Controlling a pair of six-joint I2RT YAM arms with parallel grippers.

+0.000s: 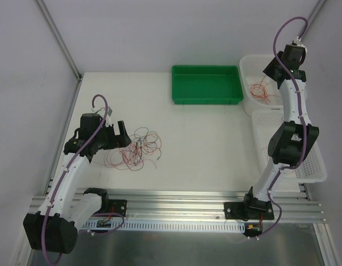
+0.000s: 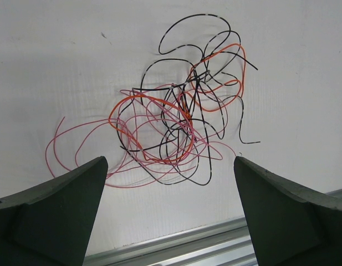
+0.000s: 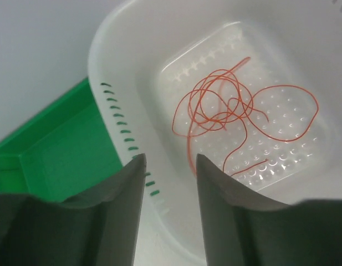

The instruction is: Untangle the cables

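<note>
— Ahead of the left gripper [image 2: 169, 160], just past its fingertips, sits the tangle of thin orange, pink and black cables [image 2: 179, 111], flat on the white tabletop [image 2: 60, 66]. It's loose loops all crossing over each other, with one pink strand trailing off toward the left finger's side. The fingers are spread wide, nothing's between them, and they're clear of the wires.

— Ok, and the right gripper [image 3: 171, 158]? Holding anything?

— Nope. Its two dark fingers [image 3: 115, 210] stand a little apart with a narrow gap and nothing pinched in it. It hangs over the round-cornered white plastic tub [image 3: 104, 61]. Beyond the fingertips a single thin orange cable [image 3: 231, 105] lies curled on the tub's dimpled bottom. One end runs back toward the gap between the fingers, but I honestly can't tell if it touches them.

— What's the green thing next to it?

— That's a shallow green plastic tray [image 3: 54, 149], right beside the tub on the left finger's side.
</note>
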